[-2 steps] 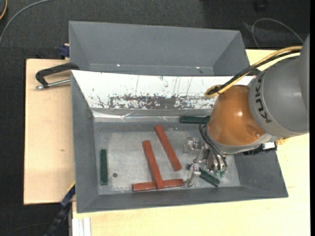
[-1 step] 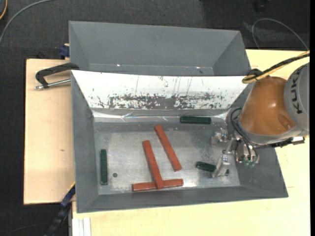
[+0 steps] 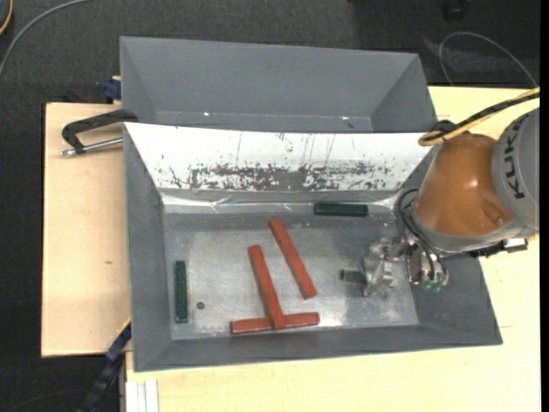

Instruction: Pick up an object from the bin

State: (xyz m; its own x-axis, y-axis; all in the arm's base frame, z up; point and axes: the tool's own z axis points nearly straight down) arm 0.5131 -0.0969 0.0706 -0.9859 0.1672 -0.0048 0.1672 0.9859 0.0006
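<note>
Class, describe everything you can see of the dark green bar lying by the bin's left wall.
The dark green bar is a slim, straight stick, matt, perhaps plastic. It lies flat on the bin floor, lengthwise along the left wall, close to it. Nothing else touches it; the red sticks lie apart.

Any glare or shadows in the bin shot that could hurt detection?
Camera view: strong glare band across the bin's back wall; dull sheen on the floor round the red-brown sticks; dark green bar sits in shade under that wall; gripper at the darker right side.
</note>
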